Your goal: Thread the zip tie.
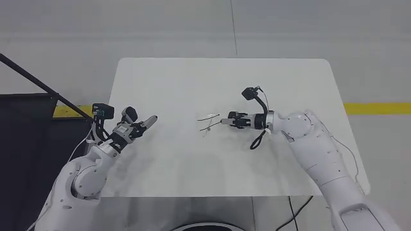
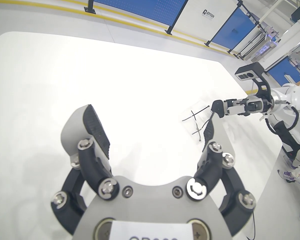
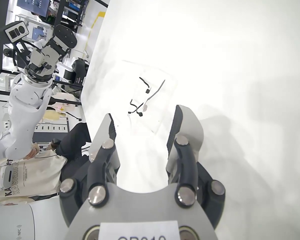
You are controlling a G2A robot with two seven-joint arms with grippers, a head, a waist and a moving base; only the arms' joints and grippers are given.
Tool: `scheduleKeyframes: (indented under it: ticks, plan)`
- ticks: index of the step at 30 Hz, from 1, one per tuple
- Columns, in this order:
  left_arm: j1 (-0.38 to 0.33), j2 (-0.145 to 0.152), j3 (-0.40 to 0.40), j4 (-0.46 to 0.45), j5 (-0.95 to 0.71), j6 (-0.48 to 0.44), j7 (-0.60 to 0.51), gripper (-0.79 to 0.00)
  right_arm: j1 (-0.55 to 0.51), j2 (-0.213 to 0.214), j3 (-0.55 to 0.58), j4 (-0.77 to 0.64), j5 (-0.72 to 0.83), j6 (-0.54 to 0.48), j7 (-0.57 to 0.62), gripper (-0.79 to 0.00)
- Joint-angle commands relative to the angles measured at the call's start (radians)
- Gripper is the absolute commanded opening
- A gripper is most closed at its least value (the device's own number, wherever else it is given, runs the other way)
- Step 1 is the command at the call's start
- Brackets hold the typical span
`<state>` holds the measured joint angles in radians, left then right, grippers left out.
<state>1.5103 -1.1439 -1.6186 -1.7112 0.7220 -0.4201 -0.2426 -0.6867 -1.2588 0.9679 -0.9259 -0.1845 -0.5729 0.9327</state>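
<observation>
While I am looking down from above, the black zip ties (image 1: 209, 117) are lying loose near the middle of the white tabletop (image 1: 192, 83); my right claw (image 1: 224, 121) is pointing at them from just beside, and my left claw (image 1: 150, 122) is sitting well apart, near the tabletop's edge; at my left wrist, the left claw (image 2: 150, 118) is gaping wide, gripping nothing; at my right wrist, the right claw (image 3: 145, 116) is standing partly spread and empty, the zip ties (image 3: 147, 91) lying just ahead of its fingertips.
</observation>
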Motion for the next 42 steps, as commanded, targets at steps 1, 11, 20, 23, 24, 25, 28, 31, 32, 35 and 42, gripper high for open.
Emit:
scheduleKeyframes:
  ticks: [1, 11, 20, 23, 24, 25, 28, 31, 32, 35, 42]
  plan:
    - [0.0, 0.0, 0.0, 0.0, 0.0, 0.0, 0.0, 0.0, 0.009, -0.004, -0.01, 0.013, 0.002, 0.001, 0.0, -0.363]
    - [0.0, 0.0, 0.0, 0.0, 0.0, 0.0, 0.0, 0.0, 0.047, -0.021, -0.046, 0.081, 0.031, -0.021, 0.001, -0.462]
    - [0.0, 0.0, 0.0, 0.0, 0.0, 0.0, 0.0, 0.0, 0.068, -0.032, -0.066, 0.113, 0.058, -0.042, 0.011, -0.517]
    - [0.0, 0.0, 0.0, 0.0, 0.0, 0.0, 0.0, 0.0, 0.075, -0.035, -0.074, 0.12, 0.06, -0.042, 0.011, -0.536]
    - [0.0, 0.0, 0.0, 0.0, 0.0, 0.0, 0.0, 0.0, 0.077, -0.037, -0.076, 0.122, 0.061, -0.042, 0.009, -0.545]
    - [0.0, 0.0, 0.0, 0.0, 0.0, 0.0, 0.0, 0.0, 0.078, -0.038, -0.079, 0.124, 0.062, -0.043, 0.01, -0.551]
    - [0.0, 0.0, 0.0, 0.0, 0.0, 0.0, 0.0, 0.0, 0.081, -0.041, -0.085, 0.13, 0.063, -0.046, 0.008, -0.579]
    - [0.0, 0.0, 0.0, 0.0, 0.0, 0.0, 0.0, 0.0, 0.084, -0.042, -0.087, 0.137, 0.068, -0.053, 0.007, -0.653]
    - [0.0, 0.0, 0.0, 0.0, 0.0, 0.0, 0.0, 0.0, 0.084, -0.042, -0.087, 0.139, 0.068, -0.054, 0.007, -0.674]
    - [0.0, 0.0, 0.0, 0.0, 0.0, 0.0, 0.0, 0.0, 0.083, -0.042, -0.087, 0.141, 0.071, -0.057, 0.007, -0.733]
    - [0.0, 0.0, 0.0, 0.0, 0.0, 0.0, 0.0, 0.0, 0.078, -0.038, -0.081, 0.136, 0.081, -0.068, 0.008, -0.785]
